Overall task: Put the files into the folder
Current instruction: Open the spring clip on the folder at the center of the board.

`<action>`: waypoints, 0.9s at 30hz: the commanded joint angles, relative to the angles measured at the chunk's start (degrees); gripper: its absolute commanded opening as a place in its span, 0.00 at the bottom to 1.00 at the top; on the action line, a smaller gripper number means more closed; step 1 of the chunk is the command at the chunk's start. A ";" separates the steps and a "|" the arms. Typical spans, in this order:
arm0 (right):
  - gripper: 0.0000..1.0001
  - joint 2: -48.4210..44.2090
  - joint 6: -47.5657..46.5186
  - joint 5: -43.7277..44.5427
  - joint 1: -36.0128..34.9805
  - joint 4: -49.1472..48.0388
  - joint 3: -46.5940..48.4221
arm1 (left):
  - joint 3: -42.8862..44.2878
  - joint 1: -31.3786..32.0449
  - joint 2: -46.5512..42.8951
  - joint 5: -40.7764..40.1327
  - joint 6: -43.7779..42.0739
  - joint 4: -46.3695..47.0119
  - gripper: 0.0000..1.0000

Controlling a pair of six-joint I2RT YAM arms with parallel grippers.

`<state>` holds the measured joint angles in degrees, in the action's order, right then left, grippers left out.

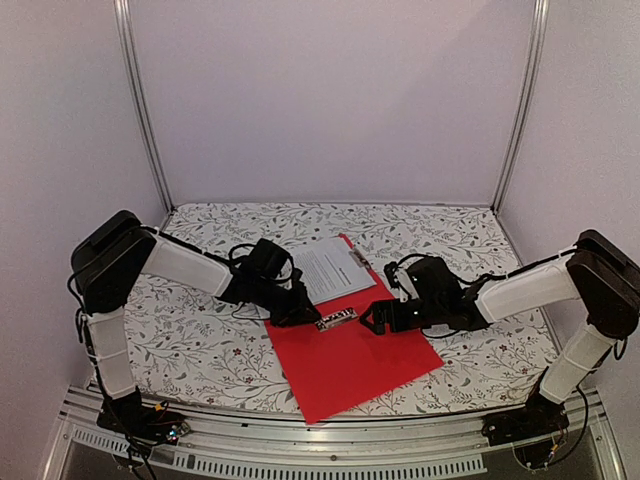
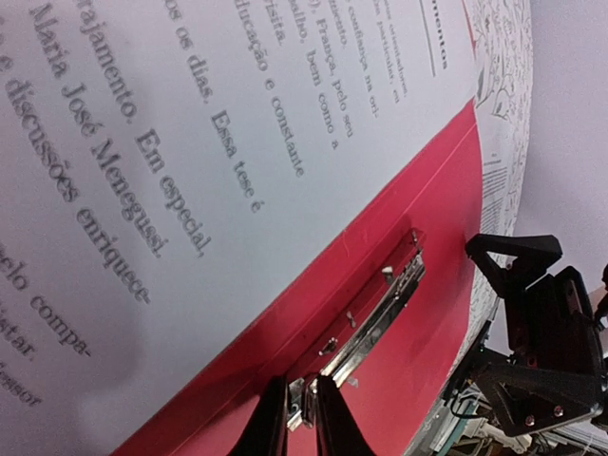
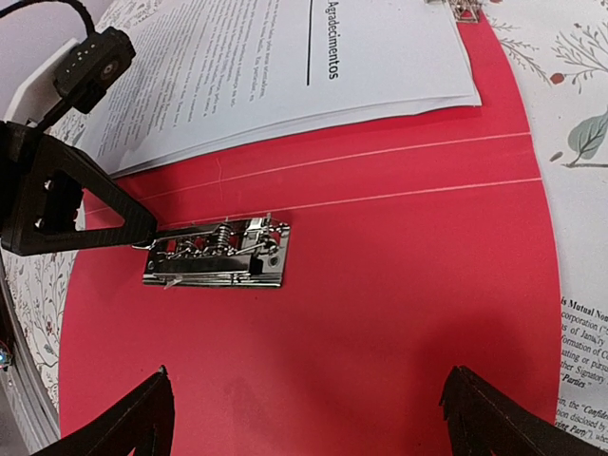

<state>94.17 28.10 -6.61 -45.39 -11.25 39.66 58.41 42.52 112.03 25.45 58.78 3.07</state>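
The red folder (image 1: pixel 350 360) lies open on the table. The files (image 1: pixel 325 268), a stack of white printed sheets, rest on its far half. The metal clip (image 1: pixel 336 320) sits at the folder's middle. My left gripper (image 1: pixel 300 315) is shut on the clip's end, and the left wrist view shows its fingers (image 2: pixel 302 385) pinching the metal lever (image 2: pixel 380 313) beside the files (image 2: pixel 190 171). My right gripper (image 1: pixel 375 318) hovers open just right of the clip. In the right wrist view its fingers (image 3: pixel 309 418) stand wide over bare red folder (image 3: pixel 380 313), near the clip (image 3: pixel 218 255) and below the files (image 3: pixel 285 66).
A floral cloth (image 1: pixel 200 350) covers the table. A small metal clip (image 3: pixel 463 9) lies past the files at the folder's far edge. A printed sheet (image 3: pixel 579 351) shows beside the folder's right edge. Walls and two metal posts (image 1: pixel 140 110) close the back.
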 commanded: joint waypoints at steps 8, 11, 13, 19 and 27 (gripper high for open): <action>0.99 1.48 0.46 -0.24 -0.61 -0.71 -0.45 | -1.72 0.37 -1.29 1.82 1.28 1.86 0.10; 0.99 1.54 0.55 -0.08 -0.65 -0.75 -0.55 | -1.72 0.37 -1.32 2.18 1.46 2.22 0.08; 0.99 1.62 0.59 -0.15 -0.75 -0.79 -0.48 | -1.68 0.37 -1.33 2.36 1.51 2.50 0.06; 0.99 1.82 0.39 0.26 -1.07 -0.88 -0.54 | -1.33 0.28 -0.39 2.91 1.36 2.98 0.01; 0.99 -0.71 -4.64 1.69 -1.09 3.57 0.83 | 1.23 -0.42 -0.78 3.71 -8.38 -9.19 0.00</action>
<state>94.98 27.49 -6.26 -46.13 -11.40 39.66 57.87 42.41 111.98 28.42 57.58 3.05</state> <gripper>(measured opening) 0.988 0.007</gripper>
